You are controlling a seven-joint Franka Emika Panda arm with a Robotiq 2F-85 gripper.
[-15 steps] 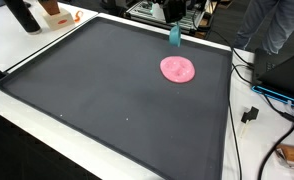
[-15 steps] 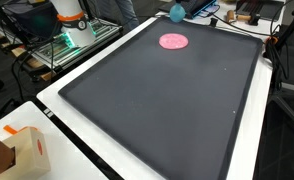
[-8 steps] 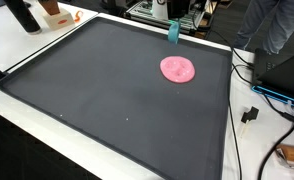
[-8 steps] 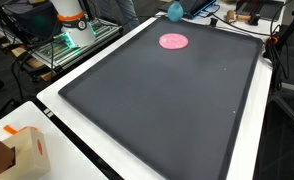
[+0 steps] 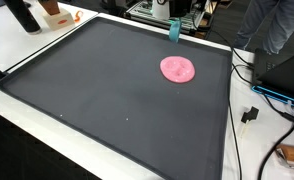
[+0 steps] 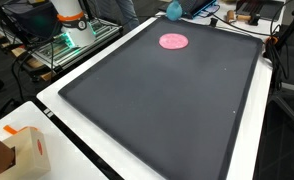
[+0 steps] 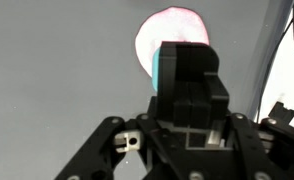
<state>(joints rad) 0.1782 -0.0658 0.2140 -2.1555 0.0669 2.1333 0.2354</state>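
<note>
My gripper (image 7: 185,62) is shut on a teal object (image 7: 157,70), of which only a thin edge shows past the black fingers in the wrist view. In both exterior views the teal object (image 5: 174,33) (image 6: 175,10) hangs just above the far edge of the big black mat (image 5: 107,90) (image 6: 157,100). A flat pink disc (image 5: 177,69) (image 6: 173,41) lies on the mat a short way from it. From the wrist, the pink disc (image 7: 157,30) is partly hidden behind the fingers.
The mat lies on a white table (image 6: 57,100). A cardboard box (image 6: 22,150) stands at one corner, and a brown wooden item (image 5: 55,12) and a dark object (image 5: 22,15) at another. Cables (image 5: 249,115) run along one side. A person (image 5: 277,25) stands nearby.
The teal object rose slightly in the gripper between one second ago and half a second ago. Since then it has turned and shifted slightly.
</note>
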